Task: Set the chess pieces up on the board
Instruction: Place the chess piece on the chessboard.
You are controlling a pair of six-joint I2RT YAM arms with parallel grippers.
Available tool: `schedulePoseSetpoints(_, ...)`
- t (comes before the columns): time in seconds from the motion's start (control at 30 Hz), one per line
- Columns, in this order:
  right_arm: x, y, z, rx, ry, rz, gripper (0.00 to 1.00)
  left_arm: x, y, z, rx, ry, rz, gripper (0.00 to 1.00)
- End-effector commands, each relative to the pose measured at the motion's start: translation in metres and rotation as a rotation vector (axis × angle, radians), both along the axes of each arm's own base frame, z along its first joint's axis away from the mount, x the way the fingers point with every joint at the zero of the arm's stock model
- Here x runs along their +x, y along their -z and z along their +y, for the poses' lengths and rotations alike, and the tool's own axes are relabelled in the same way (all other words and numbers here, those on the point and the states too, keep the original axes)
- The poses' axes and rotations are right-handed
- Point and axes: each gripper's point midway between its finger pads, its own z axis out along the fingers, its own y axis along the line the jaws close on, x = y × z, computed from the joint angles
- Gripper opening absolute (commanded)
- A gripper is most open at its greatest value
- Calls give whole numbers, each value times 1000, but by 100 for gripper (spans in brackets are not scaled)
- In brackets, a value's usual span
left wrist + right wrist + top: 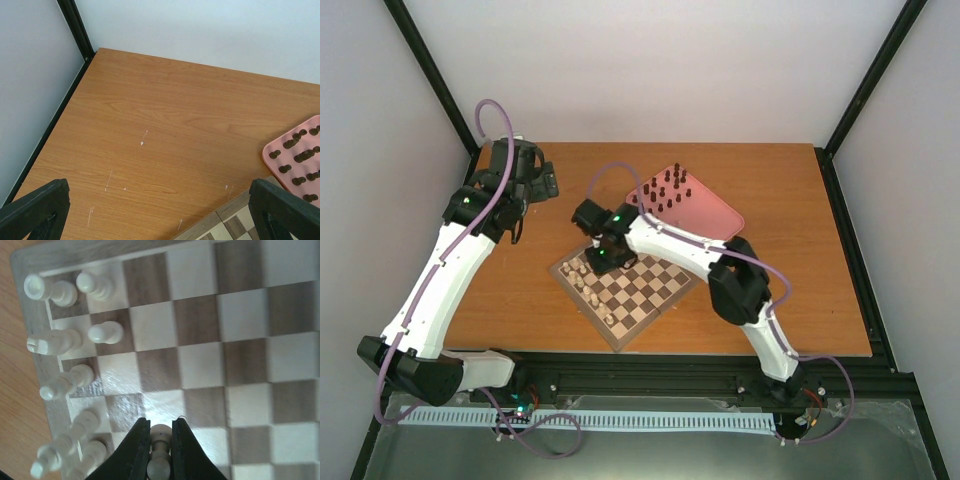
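**Hazards**

1. Release fault. The right claw (160, 426) is pressed together on one cream piece (160, 432), pinching it at the head and neck. Whether its base has reached the board (642, 298) cannot be told from the wrist view. If the claw spreads before the base is seated flat, the piece is likely to topple or roll.
2. Collision with set pieces. A row of cream pieces (67, 382) stands along the board's left edge, near the claw. Any drift to the left during lowering or lifting could knock one over, and a falling piece could take down its neighbours.
3. Misplacement. The piece hangs close to a line between squares, so it may end up straddling two squares.
4. Further back, the dark pieces (665, 190) stand crowded on the pink tray (725, 222). Picking one out may disturb the others.
5. The left claw (535, 175) hangs spread and empty over the desk (800, 250) at the far left, well apart from the board. It poses no risk there.

**Position**

The held piece sits directly between the right claw's fingers (134, 440), over the left part of the board.
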Motion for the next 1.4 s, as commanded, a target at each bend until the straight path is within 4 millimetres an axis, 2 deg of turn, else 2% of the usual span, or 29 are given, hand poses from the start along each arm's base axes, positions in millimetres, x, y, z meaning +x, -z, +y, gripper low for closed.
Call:
schedulePoseSetpoints(0.0,-10,14,26,21,-27,51,6,-6,-9,-1,-13,2,-5,100)
schedulePoseSetpoints(0.13,-9,17,37,33,-50,51,6,-8,-7,2,-9,-11,6,100)
schedulePoseSetpoints(0.53,-15,29,49,36,-90,80,6,-14,-9,9,5,-35,-5,100)
schedulePoseSetpoints(1.1,-13,43,56,25,-100,81,6,-47,-81,45,23,-162,-192,100)
schedulePoseSetpoints(1.23,-15,47,56,21,-103,100,6,-53,-91,51,26,-178,-220,100)
schedulePoseSetpoints(1.37,-18,51,56,15,-109,108,6,-56,-90,53,34,-184,-220,100)
